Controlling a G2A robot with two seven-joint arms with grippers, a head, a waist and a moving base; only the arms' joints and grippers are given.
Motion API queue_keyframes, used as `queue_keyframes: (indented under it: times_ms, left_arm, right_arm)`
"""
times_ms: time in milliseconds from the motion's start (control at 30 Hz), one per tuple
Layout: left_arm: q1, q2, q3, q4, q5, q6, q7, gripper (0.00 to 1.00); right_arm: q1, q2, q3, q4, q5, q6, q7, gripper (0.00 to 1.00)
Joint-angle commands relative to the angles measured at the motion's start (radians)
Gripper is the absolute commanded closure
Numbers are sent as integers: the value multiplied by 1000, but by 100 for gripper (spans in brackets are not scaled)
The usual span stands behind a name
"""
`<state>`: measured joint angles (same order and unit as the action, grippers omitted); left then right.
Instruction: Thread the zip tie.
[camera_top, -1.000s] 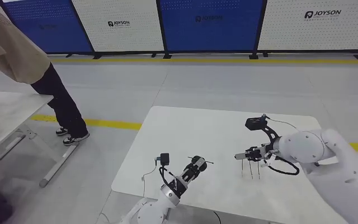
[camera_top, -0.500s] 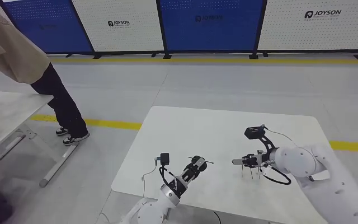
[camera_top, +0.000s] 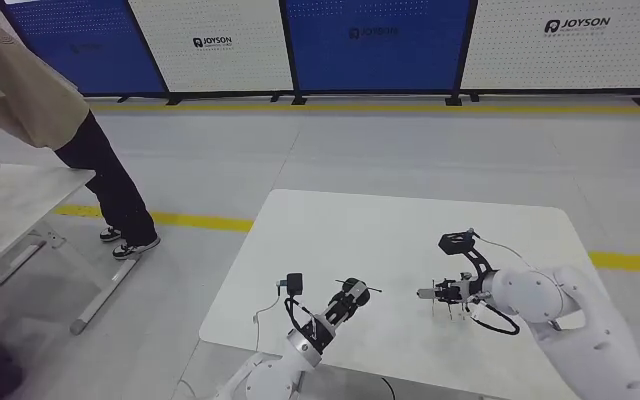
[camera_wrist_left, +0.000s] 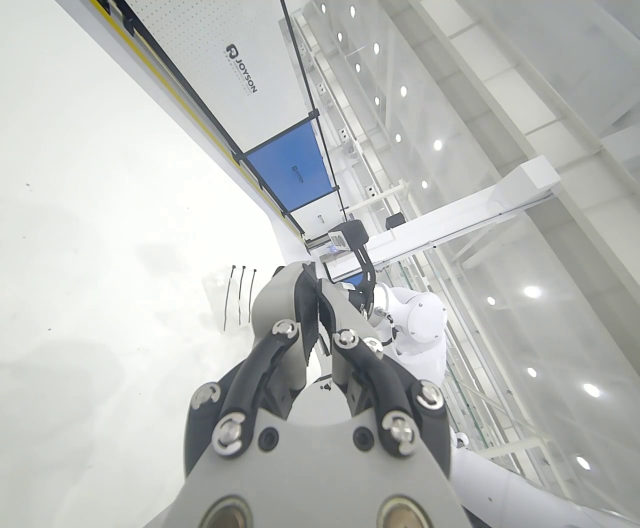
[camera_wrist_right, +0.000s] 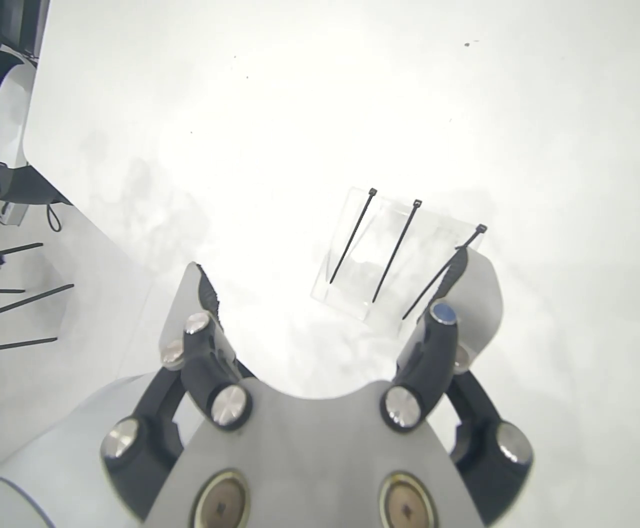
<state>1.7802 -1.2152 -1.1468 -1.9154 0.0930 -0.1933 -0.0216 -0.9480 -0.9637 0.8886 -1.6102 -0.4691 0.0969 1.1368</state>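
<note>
White table (camera_top: 330, 230) carries the whole job; over its near right part hangs our right gripper (camera_wrist_right: 332, 267), and over its near left part, well apart, our left gripper (camera_wrist_left: 312, 300); under the right one lies a clear plastic sheet (camera_wrist_right: 373, 245), and on it three black zip ties (camera_wrist_right: 396, 252) side by side, heads all at one end, none yet lifted. We judge the step in hand to be taking a single tie off the sheet, so we should line the jaws up across one strap alone, with its neighbours outside the gap; as things stand the end tie (camera_wrist_right: 425, 293) runs along one finger rather than between the two, so a sideways shift looks needed before we come down; we would grip toward the head, leaving the tail free for threading; the straps are thin and flat, so the pads must reach right down to the sheet, and the sheet, being light, may slide or lift with them. As for the fingers (camera_wrist_right: 482, 295) of the right gripper, they are spread wide and hold nothing; whether that finger touches the end tie we cannot tell; the left gripper's fingers are pressed together, with a thin black zip tie held crosswise between them.
</note>
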Motion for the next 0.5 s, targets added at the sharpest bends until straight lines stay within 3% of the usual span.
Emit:
queue_keyframes:
  times_ms: [0,167,267,400,467]
  left_arm:
    - [0,0,0,0,0,0,0,100]
    - [0,0,0,0,0,0,0,100]
    - [0,0,0,0,0,0,0,100]
    - [0,0,0,0,0,0,0,100]
    - [0,0,0,0,0,0,0,100]
  right_arm:
    - [0,0,0,0,0,0,0,0]
    - [-22,1,29,-11,48,-12,-38,0]
    - [-31,5,55,-35,54,32,-31,0]
    - [-30,7,58,-66,24,151,43,0]
    - [-27,7,57,-68,24,165,58,0]
